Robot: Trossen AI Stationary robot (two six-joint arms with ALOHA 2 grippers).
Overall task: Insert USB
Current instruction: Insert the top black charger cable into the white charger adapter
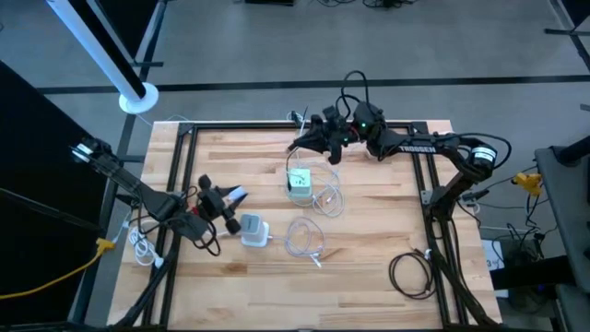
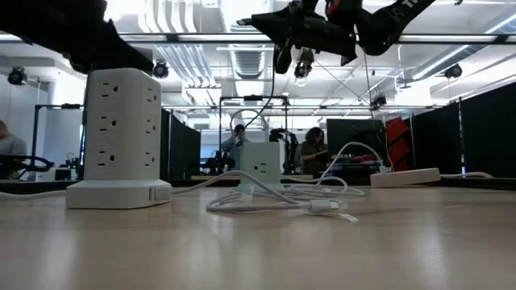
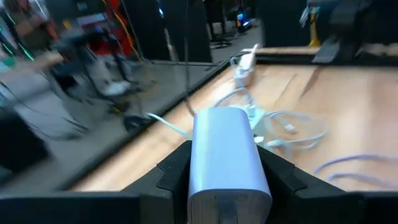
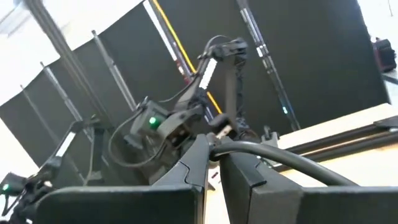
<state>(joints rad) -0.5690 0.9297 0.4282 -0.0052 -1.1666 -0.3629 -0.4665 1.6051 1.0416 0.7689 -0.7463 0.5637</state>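
- Your left gripper (image 3: 227,180) is clamped on a small white block, held in the air clear of the nearer power tower (image 3: 229,163). In the high view this tower (image 1: 255,231) sits at the left of the table (image 1: 369,277), toward the near edge.
- Your right gripper (image 4: 214,163) is pinched shut on a dark cable (image 4: 280,160), held in the air above the far edge of the table (image 1: 324,140). I can't make out the plug end in any view.
- A second tower (image 1: 300,181) stands just near of the right gripper, with loose white cable (image 1: 309,238) coiled between the two towers.
- My read: you're in the carry step, with the left holding up the white block and the right bringing the cable.
- Next, you'd need the plug brought down and squared to a port, and neither tower is close to your right fingers yet.
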